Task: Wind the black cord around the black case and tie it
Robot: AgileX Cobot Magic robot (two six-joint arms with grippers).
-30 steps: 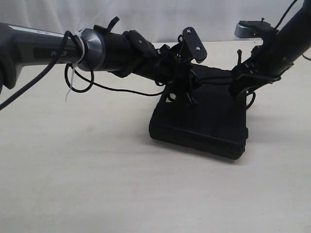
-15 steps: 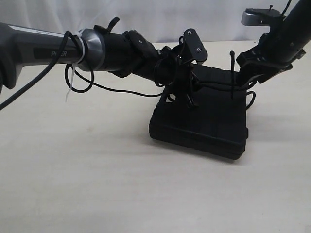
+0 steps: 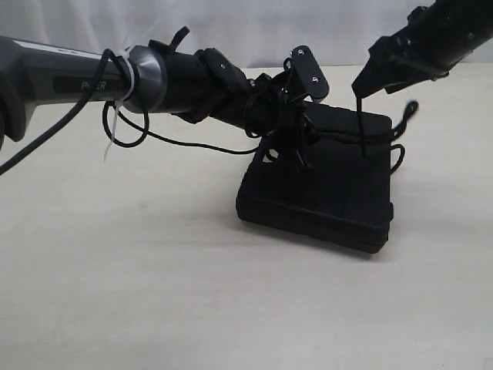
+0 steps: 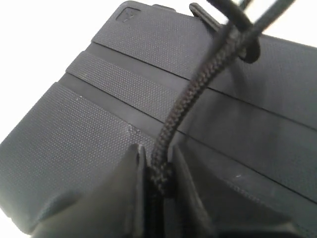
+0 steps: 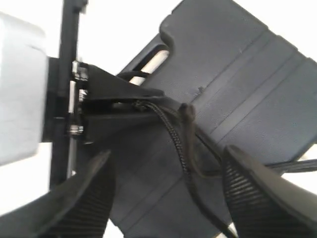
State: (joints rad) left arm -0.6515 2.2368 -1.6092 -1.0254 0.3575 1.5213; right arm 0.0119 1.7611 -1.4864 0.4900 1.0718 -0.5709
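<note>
Black case laid flat on table, right of centre. Black cord drawn across case top, clamped in left gripper. Right gripper jaws spread wide, nothing gripped (strand passes between). Wrap judged partly done; tie not yet seen.

Left gripper clamped on the black cord just above the case, right gripper spread wide above it.
The left arm reaches in almost level towards the case, and its wrist tips downward so the gripper rests at the case's top face, jaws pinched on the black cord. The right arm slants down over the case's far corner. Its fingers stand wide apart and close on nothing.
</note>
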